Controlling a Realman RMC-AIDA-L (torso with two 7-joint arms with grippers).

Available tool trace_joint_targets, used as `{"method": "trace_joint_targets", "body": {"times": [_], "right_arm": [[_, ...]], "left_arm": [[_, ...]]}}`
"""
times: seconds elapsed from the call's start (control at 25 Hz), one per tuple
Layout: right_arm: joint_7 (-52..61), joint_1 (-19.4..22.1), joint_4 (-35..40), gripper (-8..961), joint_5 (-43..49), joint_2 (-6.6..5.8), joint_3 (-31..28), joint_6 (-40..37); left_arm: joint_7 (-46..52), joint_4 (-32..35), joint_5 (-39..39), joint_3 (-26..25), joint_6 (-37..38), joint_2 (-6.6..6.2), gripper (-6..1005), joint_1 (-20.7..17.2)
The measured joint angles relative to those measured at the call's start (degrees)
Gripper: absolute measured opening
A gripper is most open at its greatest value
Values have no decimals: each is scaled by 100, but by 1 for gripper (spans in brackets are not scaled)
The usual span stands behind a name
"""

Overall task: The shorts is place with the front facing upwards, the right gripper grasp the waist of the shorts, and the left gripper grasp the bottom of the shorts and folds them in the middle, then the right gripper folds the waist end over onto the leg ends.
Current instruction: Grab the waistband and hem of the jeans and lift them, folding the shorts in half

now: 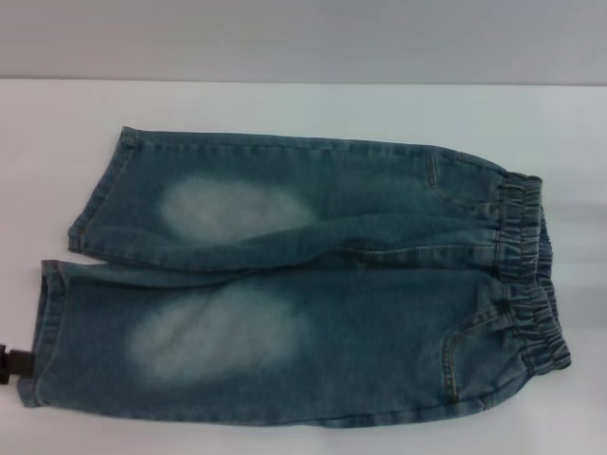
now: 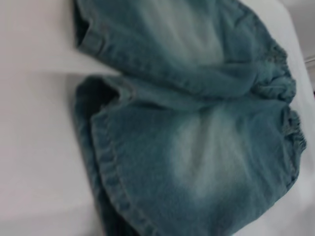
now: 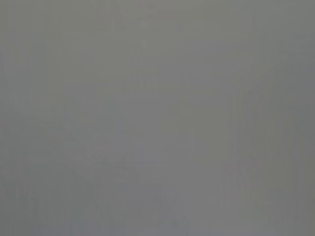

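While the shorts (image 1: 303,284) lie flat on my white table (image 1: 285,104), waist (image 1: 526,275) rightward.
Left gripper (image 1: 13,364) just beside the near hem (image 1: 40,332); I cannot tell its claw's state.

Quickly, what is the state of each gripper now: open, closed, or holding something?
Left gripper: only a black tip shows beside the shorts' near leg hem; state cannot be told.
Right gripper: not in view.

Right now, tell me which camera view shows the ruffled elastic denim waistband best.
The head view: the ruffled elastic denim waistband runs whole down the right end of the blue denim shorts. The left wrist view catches only its gathered edge at the far side. The right wrist view shows plain grey, no waistband.
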State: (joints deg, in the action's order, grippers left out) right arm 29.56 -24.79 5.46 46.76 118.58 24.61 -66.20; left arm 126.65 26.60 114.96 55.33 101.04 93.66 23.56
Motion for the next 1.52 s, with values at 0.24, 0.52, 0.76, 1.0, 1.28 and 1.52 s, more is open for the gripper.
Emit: {"method": "trace_joint_targets", "body": {"times": [0.24,0.52,0.76,1.0,1.28,1.52], "right_arm": [[-11,-30,3,504,81,3,63,43],[-13,-49,13,504,127,6,91,74],[-13,-66,16,504,140,0,157,74],[-13,-74,28,504,140,-5,158,73],[-13,-85,81,505,140,-11,159,106],[-12,-114,104,505,140,-11,176,214]], "left_arm": [[0,3,157,-163,-39,104,792,-74],[-5,0,362,-178,-284,200,789,-80],[-6,-4,411,-181,-460,204,787,-91],[-62,-40,430,-180,-516,235,784,-105],[-76,-12,431,-127,-536,354,781,-93],[-152,-3,431,-158,-546,413,779,-75]]}}
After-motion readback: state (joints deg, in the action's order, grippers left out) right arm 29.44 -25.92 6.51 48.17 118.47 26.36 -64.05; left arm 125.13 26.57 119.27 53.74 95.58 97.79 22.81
